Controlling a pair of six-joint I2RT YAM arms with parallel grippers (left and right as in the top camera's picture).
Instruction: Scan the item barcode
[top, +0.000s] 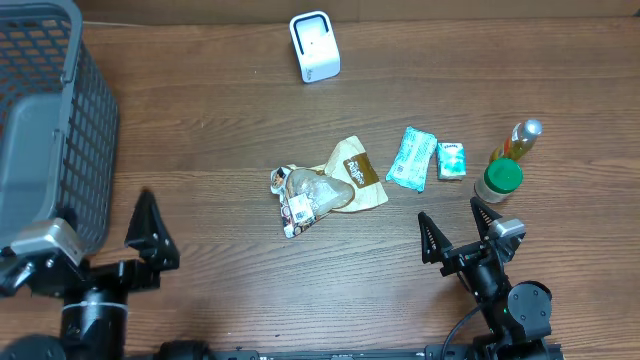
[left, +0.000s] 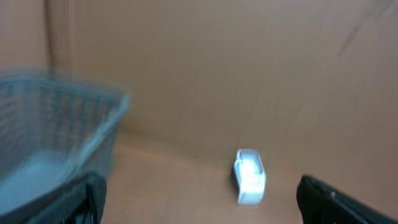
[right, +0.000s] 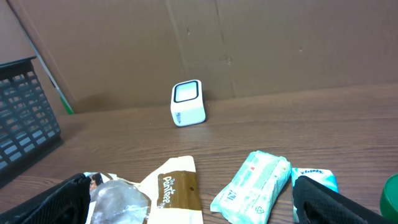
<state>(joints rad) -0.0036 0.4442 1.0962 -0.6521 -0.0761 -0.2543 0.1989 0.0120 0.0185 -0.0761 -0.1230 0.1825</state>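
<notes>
The white barcode scanner (top: 315, 46) stands at the back of the table, also seen as the scanner (right: 188, 102) and, blurred, the scanner (left: 250, 177). Mid-table lie a cream and brown bag (top: 358, 175) with a clear plastic package (top: 300, 197) against it, a teal wipes packet (top: 412, 158) and a small tissue pack (top: 452, 160). My right gripper (top: 458, 228) is open near the front edge, short of the wipes packet (right: 255, 186) and the bag (right: 177, 190), holding nothing. My left gripper (top: 100, 242) is open at the front left, empty.
A grey mesh basket (top: 50, 120) fills the left side, close to my left gripper. A yellow bottle (top: 517, 140) and a green-lidded jar (top: 498, 179) stand at the right, just beyond my right gripper. A cardboard wall backs the table.
</notes>
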